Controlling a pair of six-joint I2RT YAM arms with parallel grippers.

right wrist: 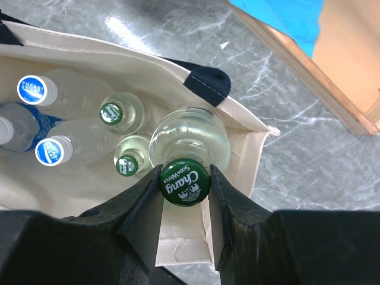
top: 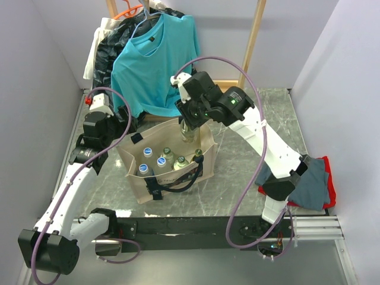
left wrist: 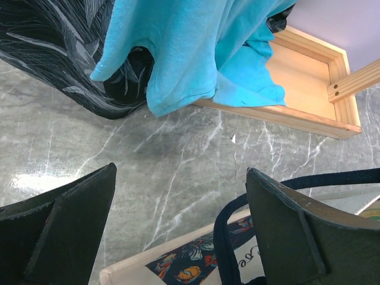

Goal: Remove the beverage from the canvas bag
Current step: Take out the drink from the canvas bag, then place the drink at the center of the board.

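Note:
The beige canvas bag (top: 178, 181) with black straps stands in the middle of the table and holds several bottles. My right gripper (right wrist: 185, 184) is shut on the green cap of a clear soda water bottle (right wrist: 190, 139), the beverage, held upright above the bag's back right corner (right wrist: 252, 151). From above, the held bottle (top: 188, 132) hangs under the right gripper (top: 189, 119), its lower part still inside the bag's rim. My left gripper (left wrist: 181, 171) stands open over the bag's printed side (left wrist: 178, 267) and one black strap (left wrist: 228, 237), holding nothing.
Three more green-capped bottles (right wrist: 110, 113) and blue-capped bottles (right wrist: 50, 151) sit in the bag. A teal shirt (top: 155, 53) and a dark garment (top: 110, 47) hang on a wooden rack (top: 252, 41) behind. Red and grey cloth (top: 309, 181) lies at the right.

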